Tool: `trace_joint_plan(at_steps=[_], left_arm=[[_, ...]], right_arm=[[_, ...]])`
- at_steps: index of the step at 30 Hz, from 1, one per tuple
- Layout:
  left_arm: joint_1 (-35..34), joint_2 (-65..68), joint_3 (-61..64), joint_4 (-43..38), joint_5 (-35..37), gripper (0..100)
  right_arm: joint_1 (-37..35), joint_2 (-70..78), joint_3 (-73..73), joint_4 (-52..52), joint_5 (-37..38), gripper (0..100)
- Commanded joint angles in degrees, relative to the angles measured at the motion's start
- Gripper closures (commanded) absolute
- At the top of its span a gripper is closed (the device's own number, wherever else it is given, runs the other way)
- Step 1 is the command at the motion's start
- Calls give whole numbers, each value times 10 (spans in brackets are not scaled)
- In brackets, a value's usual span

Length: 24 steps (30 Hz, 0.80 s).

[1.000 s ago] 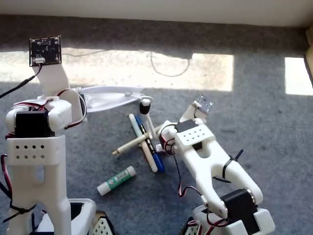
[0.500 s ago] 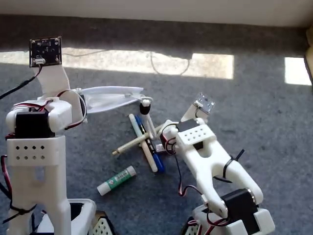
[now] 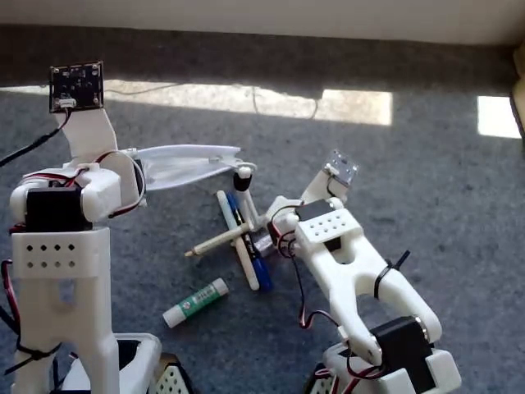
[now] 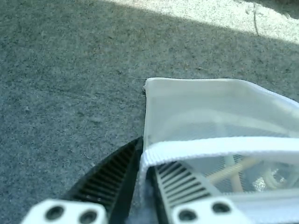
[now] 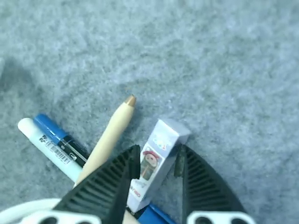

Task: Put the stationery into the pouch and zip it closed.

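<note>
My left gripper (image 4: pixel 144 150) is shut on the white band at the edge of the white mesh pouch (image 4: pixel 210 112). In the high view the pouch (image 3: pixel 184 164) hangs out sideways from the left arm, well above the carpet. My right gripper (image 5: pixel 156 161) sits over the stationery pile, its jaws part open around a small silvery eraser box (image 5: pixel 159 154), which appears in the high view at the gripper (image 3: pixel 262 240). A beige pencil (image 5: pixel 110 137), a blue pen (image 5: pixel 58 135) and a white pen (image 5: pixel 42 140) lie crossed beside it. A green-labelled glue stick (image 3: pixel 195 302) lies apart, nearer the arm bases.
A white strap with a black fastener hangs between the pouch's mouth and the pile. Grey carpet covers the floor, with a thin cable (image 3: pixel 279 115) in the sunlit strip at the back. Both arm bases stand at the near edge.
The right gripper has shifted slightly left over the pile, and the beige pencil has swung a little with it. The pouch in the left gripper has stayed at the same height.
</note>
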Motion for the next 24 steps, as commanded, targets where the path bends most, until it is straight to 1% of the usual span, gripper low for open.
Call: trace_joint_plan(at_steps=[1,6,10,14,20,24], left_arm=[[-6,9,9,-7,7,993],[-6,9,9,-7,7,993],[-8,9,9,-7,5,993],[-8,9,9,-7,5,993],[-8,9,9,-7,5,993],[-7,9,9,-7,5,993]], right_arm=[[26,11,-6,-13,16,889],[33,109,-14,0,17,889],[33,155,-82,62,17,889],[36,164,-121,110,17,893],[81,162,-128,116,17,894],[98,162,-128,116,18,894]])
